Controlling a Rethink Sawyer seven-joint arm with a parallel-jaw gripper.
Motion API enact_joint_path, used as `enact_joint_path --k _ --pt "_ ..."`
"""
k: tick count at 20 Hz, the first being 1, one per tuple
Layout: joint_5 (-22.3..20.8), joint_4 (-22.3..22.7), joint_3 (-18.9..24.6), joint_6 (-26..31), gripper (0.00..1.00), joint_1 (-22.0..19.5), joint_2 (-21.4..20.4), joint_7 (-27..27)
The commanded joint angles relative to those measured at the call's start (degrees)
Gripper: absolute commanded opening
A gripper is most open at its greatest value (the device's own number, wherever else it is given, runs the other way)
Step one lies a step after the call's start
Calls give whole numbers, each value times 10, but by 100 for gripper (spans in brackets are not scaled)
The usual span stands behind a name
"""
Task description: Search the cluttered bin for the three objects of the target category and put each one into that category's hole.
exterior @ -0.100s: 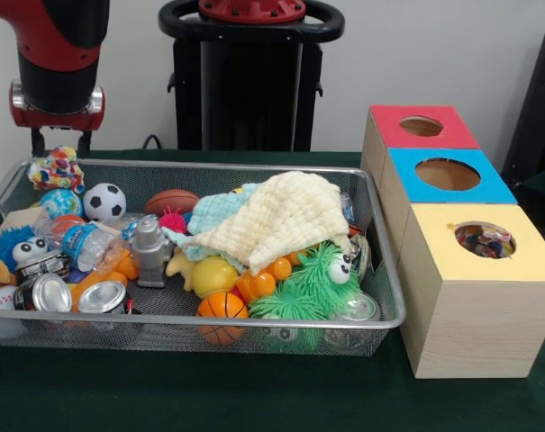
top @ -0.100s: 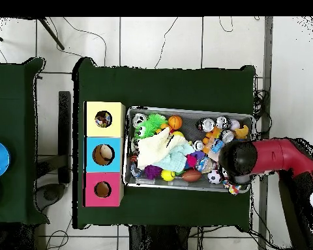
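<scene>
From my seat I see the arm (exterior @ -0.100s: 58, 63) hanging over the left end of the wire bin (exterior @ -0.100s: 380, 261), above its far corner. The pincer (exterior @ -0.100s: 58, 144) shows only as two dark prongs behind the rim, just over a speckled, many-coloured toy (exterior @ -0.100s: 56, 168); I cannot tell whether they are apart or together, nor whether they touch it. From overhead the arm's head covers that same corner.

Which category I am after is not given, so I can only list candidates. At the left lie a blue fuzzy toy with eyes (exterior @ -0.100s: 11, 247), a plastic bottle (exterior @ -0.100s: 83, 245) and tin cans (exterior @ -0.100s: 101, 297), pushed against the near wall. Further in sit the balls: a soccer ball (exterior @ -0.100s: 104, 202), a small football (exterior @ -0.100s: 171, 200), and a basketball (exterior @ -0.100s: 222, 315) low at the front. A grey robot figure (exterior @ -0.100s: 150, 252) stands upright among them. A yellow knitted cloth (exterior @ -0.100s: 277, 220) is draped over the middle, likely hiding more beneath, which is why I judge the search unfinished. A green spiky toy (exterior @ -0.100s: 317, 279) pokes out under it.

To the right on the green worktop (exterior @ -0.100s: 254, 396) stand three wooden boxes in a row touching each other: red (exterior @ -0.100s: 421, 148) farthest, blue (exterior @ -0.100s: 448, 193) between, yellow (exterior @ -0.100s: 479, 297) nearest. The yellow box's hole shows small things already inside; the other two holes look empty from the front, though overhead hints at something in them.
</scene>
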Motion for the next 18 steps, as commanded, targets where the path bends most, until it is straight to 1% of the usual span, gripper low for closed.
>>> enact_joint_path --k 1,9,13,15,18 --pt "-56 17 -16 -51 100 -8 49 -139" --pt "-58 6 -8 -75 100 -6 81 -127" --pt "-64 -5 -12 -77 100 3 92 -122" --pt "-67 -10 -15 -75 100 6 94 -125" --pt "-83 -14 -25 -55 100 13 84 -148"
